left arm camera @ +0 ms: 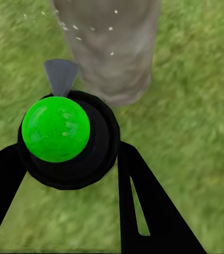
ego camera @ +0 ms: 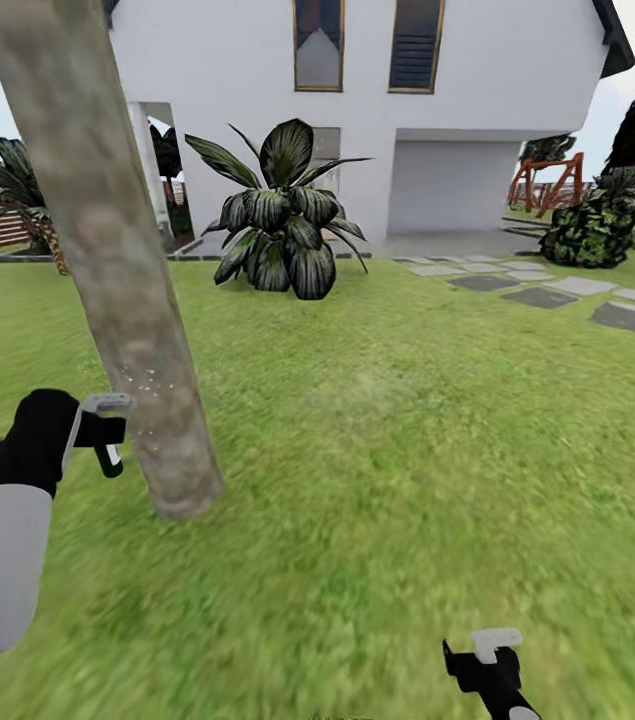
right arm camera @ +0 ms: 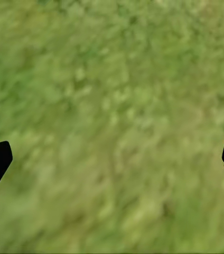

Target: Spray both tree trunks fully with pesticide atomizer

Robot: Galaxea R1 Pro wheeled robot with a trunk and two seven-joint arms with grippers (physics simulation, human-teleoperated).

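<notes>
The left hand [left arm camera: 70,159] is clamped on the atomizer [left arm camera: 64,137], its black fingers pressed against either side of the dark body below the green cap [left arm camera: 55,128]. The grey nozzle [left arm camera: 61,75] points at the trunk [ego camera: 122,290], close by but not touching, which looks like the right range for the mist to land on bark rather than drift onto the lawn [ego camera: 407,450]. Pale specks dot the trunk level with the nozzle, so spray seems to be reaching it there. The trunk leans across the head view and its base sits in the grass just beside the arm. The right hand [ego camera: 487,655] hangs low over bare grass with its fingers wide apart and empty, kept clear of the work. I judge this tree only partly covered, and I can't pick out the second one.
</notes>
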